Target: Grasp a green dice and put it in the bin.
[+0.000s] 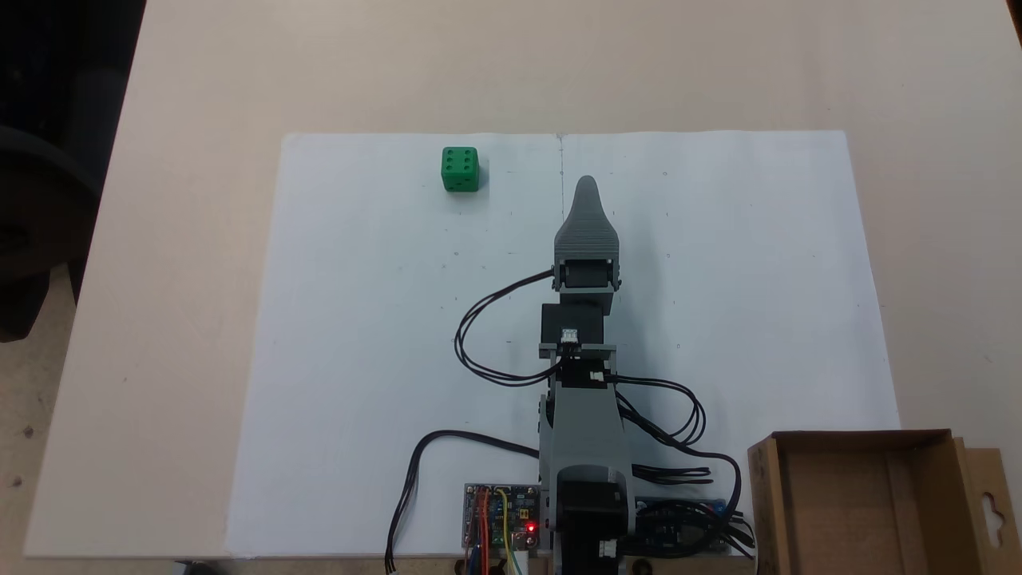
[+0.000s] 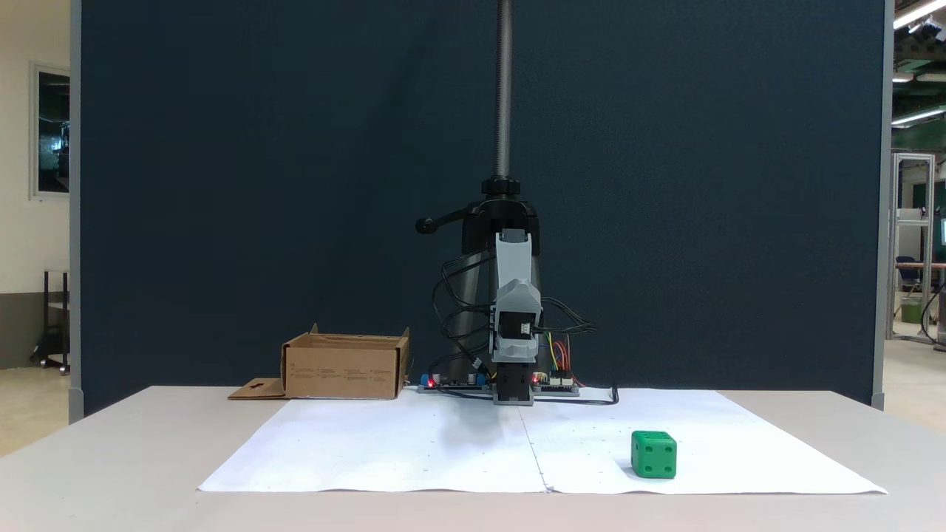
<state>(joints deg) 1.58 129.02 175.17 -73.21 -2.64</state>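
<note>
The green dice (image 1: 460, 169) lies on the white paper sheet, at the far left of it in a fixed view; from the other side the dice (image 2: 654, 454) stands near the sheet's front right. My gripper (image 1: 587, 188) reaches out along the sheet's middle seam, to the right of the dice and well apart from it. Its grey jaws lie stacked one over the other, so the gap is hidden. The bin (image 1: 858, 438), a shallow brown cardboard box with a hanger-hole flap (image 1: 990, 503), sits beside the arm's base; the bin (image 2: 344, 373) holds nothing that I can see.
Circuit boards (image 1: 499, 515) with a red light and loose black cables (image 1: 479, 351) lie around the arm's base. A black pole stand (image 2: 503, 111) rises behind the arm before a dark blue partition. The white paper sheet (image 1: 359, 359) covers part of the beige table.
</note>
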